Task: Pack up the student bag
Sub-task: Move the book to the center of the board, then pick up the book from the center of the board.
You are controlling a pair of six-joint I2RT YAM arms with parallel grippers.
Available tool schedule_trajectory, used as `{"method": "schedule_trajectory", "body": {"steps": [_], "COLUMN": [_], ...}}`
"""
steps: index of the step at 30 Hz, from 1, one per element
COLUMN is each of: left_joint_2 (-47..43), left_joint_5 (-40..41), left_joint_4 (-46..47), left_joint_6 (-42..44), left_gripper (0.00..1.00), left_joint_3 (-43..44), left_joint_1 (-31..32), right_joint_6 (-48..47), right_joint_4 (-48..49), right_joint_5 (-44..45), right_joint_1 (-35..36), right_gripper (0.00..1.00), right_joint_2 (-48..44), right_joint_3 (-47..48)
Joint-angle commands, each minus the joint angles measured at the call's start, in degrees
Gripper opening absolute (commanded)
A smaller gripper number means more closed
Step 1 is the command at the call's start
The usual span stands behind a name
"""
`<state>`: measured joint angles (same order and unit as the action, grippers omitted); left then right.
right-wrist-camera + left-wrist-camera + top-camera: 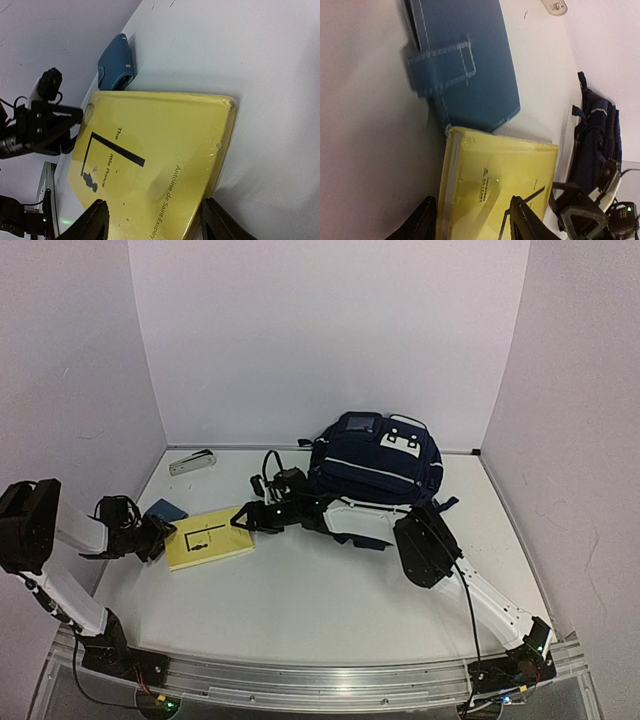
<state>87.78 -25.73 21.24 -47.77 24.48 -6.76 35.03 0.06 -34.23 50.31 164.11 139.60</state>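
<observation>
Landmark: yellow book, lying flat on the desk, cover up.

- Student bag sits well beyond the book and off to its right, backed against the far wall. I cannot tell whether a compartment is open.
- Left gripper is at the book's left edge, fingers apart. In its wrist view the book's corner lies between and under the fingertips. Nothing is clamped.
- Right gripper is at the book's right edge, with that arm reaching across from the bag side. Its fingers are spread too, with the book's near end between them. I see no grip.
- My reading: I have an arm at each end because a thin flat book gives no easy purchase from above. One side can brace while the other gets under an edge.
- Blue case touches the book's far left corner and lies partly beside the left gripper. It could get nudged.
- Pale stapler-like tool sits well behind the book, near the back wall.
- Packing looks early; the book, the case and the tool are all outside the bag.
</observation>
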Motion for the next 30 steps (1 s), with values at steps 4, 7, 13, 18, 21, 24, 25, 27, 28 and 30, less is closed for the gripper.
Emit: {"method": "schedule_trajectory", "body": {"steps": [4, 7, 13, 18, 21, 24, 25, 27, 28, 30], "left_joint_2": [-12.3, -14.2, -12.2, -11.3, -13.6, -15.5, -16.1, -17.5, -17.9, -18.7], "left_joint_5": [-12.4, -13.3, -16.1, -17.2, -17.1, -18.1, -18.6, -19.9, -20.7, -20.9], "left_joint_4": [1.9, 2.3, 4.4, 3.2, -1.1, -4.5, -5.6, -8.0, -9.6, -12.7], "left_joint_6": [1.8, 1.3, 0.6, 1.3, 4.0, 6.8, 7.7, 9.7, 10.8, 12.8], "left_gripper": [0.29, 0.23, 0.22, 0.06, 0.0, 0.0, 0.0, 0.0, 0.0, 0.0], "left_joint_3": [1.1, 0.7, 1.2, 2.3, 4.0, 5.3, 5.7, 6.8, 7.6, 9.2], "left_joint_1": [3.9, 4.0, 4.5, 4.6, 5.2, 6.0, 6.2, 6.5, 6.6, 8.5], "right_joint_6": [0.0, -0.5, -2.0, -5.3, -10.3, -16.6, -18.9, -23.3, -25.7, -30.1], "right_joint_4": [-5.3, -5.3, -4.6, -4.5, -5.4, -10.1, -12.1, -16.8, -19.7, -24.9], "right_joint_5": [-2.4, -3.3, -6.4, -8.0, -9.1, -9.0, -8.9, -8.8, -8.7, -8.6], "right_joint_1": [2.0, 2.0, 1.9, 1.9, 1.4, 1.1, 1.0, 0.7, 0.6, 0.0], "right_gripper": [0.62, 0.62, 0.61, 0.62, 0.67, 0.72, 0.75, 0.8, 0.82, 0.88], "right_joint_2": [2.2, 0.6, -4.2, -11.0, -18.2, -26.0, -28.9, -33.6, -35.7, -39.5], "right_joint_3": [-4.7, -6.1, -10.0, -15.7, -22.1, -27.5, -29.2, -31.8, -32.5, -33.3]}}
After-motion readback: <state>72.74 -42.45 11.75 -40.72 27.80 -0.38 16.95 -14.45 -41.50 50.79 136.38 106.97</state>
